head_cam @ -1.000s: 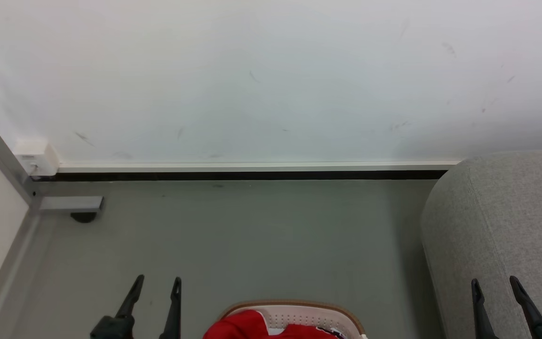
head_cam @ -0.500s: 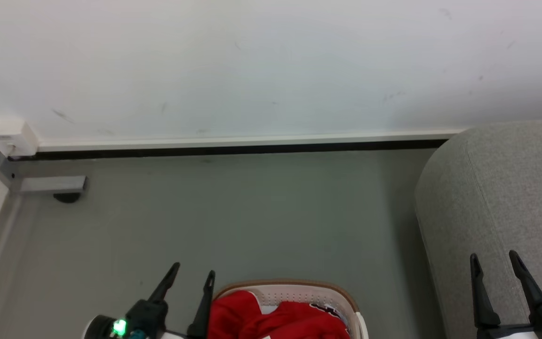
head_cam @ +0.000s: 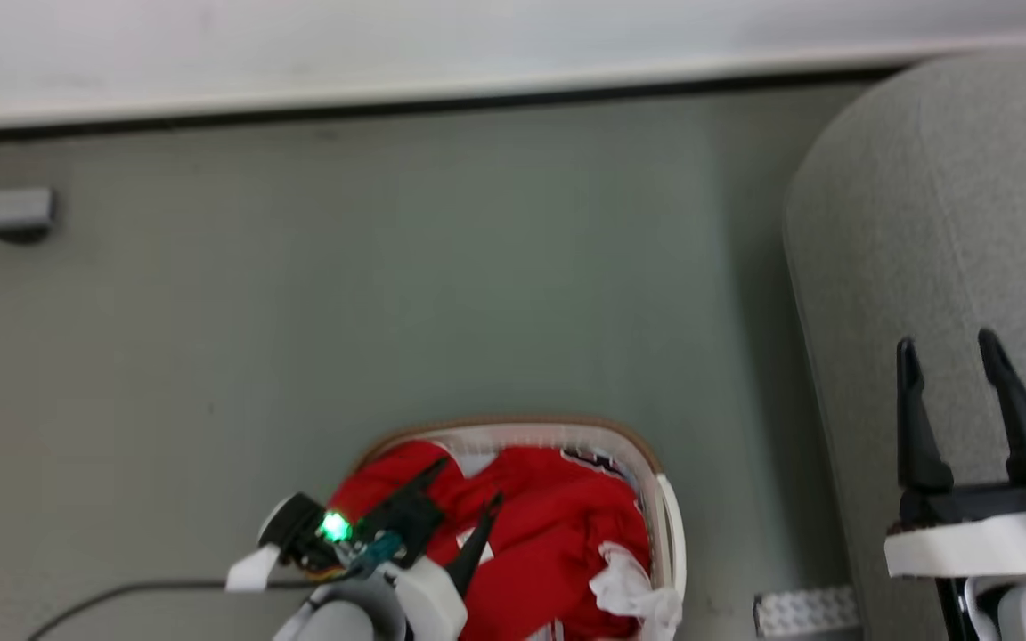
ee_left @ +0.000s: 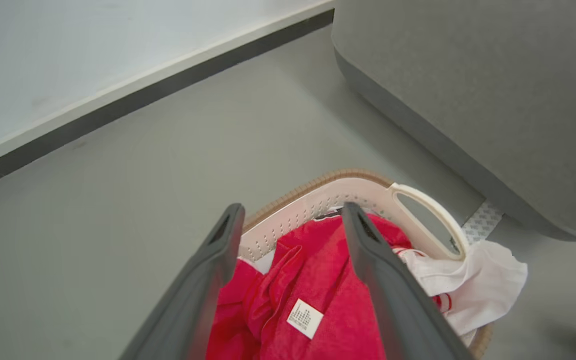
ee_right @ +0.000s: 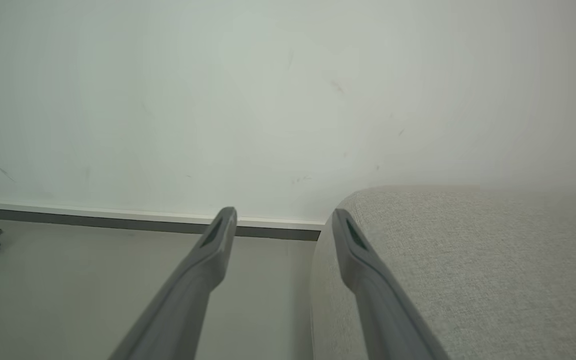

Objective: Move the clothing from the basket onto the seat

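A: Starting at the left, how does the left gripper (head_cam: 469, 481) stand?

B: Its fingers are spread wide and point to about 1 o'clock in the head view, above the basket (head_cam: 513, 425). Nothing is held between them. Whether they touch the cloth cannot be told.

A: And the clothing (head_cam: 557, 534)?

B: It lies in the basket, at 6 o'clock in the head view, on the floor (head_cam: 344, 294). It is a bunched red heap with no clear long axis. The mass runs loosely from 10 to 4 o'clock, and a white part (ee_left: 478, 285) spills over the rim by the handle (head_cam: 675, 534) at the 4 o'clock end.

A: Any writing?

B: A small white label (ee_left: 305, 317) lies face up between the fingers in the left wrist view. It carries rows of tiny print, too small to read.

A: Further right?

B: The seat (head_cam: 967, 223) stands at 3 o'clock, near the basket but apart from it. The right gripper (head_cam: 946, 338) hangs at its left edge, fingers pointing to 12 o'clock, equally wide apart and empty.
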